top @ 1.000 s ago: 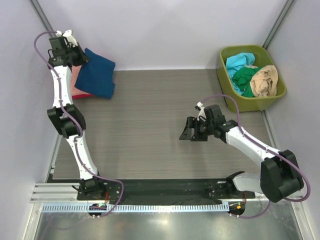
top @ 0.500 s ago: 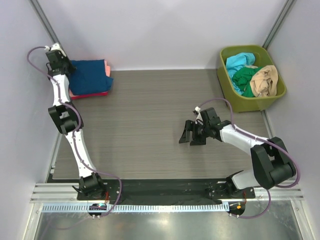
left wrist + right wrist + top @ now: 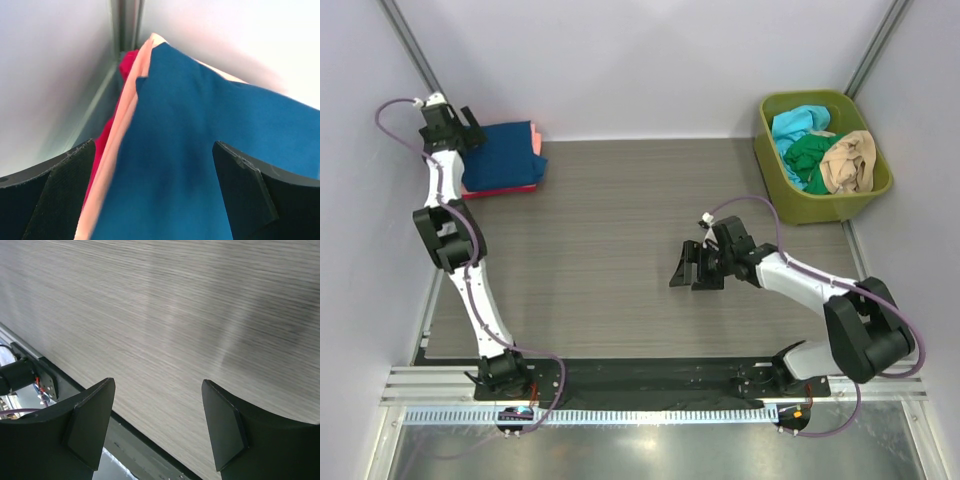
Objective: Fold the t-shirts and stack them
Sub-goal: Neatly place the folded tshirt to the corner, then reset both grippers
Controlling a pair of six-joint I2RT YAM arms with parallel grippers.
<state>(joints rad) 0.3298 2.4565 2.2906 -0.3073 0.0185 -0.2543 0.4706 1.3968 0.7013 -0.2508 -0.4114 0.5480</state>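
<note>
A stack of folded t-shirts lies in the far left corner, with a blue one point(image 3: 505, 158) on top, a salmon-pink one point(image 3: 537, 141) under it and a red one point(image 3: 502, 190) at the bottom. My left gripper point(image 3: 470, 127) hovers at the stack's left end, open. In the left wrist view its jaws stand wide apart over the blue shirt point(image 3: 210, 150), beside the salmon edge point(image 3: 120, 135) and the red cloth point(image 3: 127, 65). My right gripper point(image 3: 685, 268) is open over bare table at mid-right, and the right wrist view shows the right gripper point(image 3: 157, 405) holding nothing.
A green bin point(image 3: 820, 212) at the far right holds crumpled cyan point(image 3: 798, 125), green point(image 3: 810, 155) and tan point(image 3: 850, 160) shirts. Walls close in the left, back and right sides. A black rail point(image 3: 620, 375) runs along the near edge.
The left gripper carried the blue shirt back onto the stack, laid it flat and opened. The right gripper drifted slightly left and toward the near edge.
</note>
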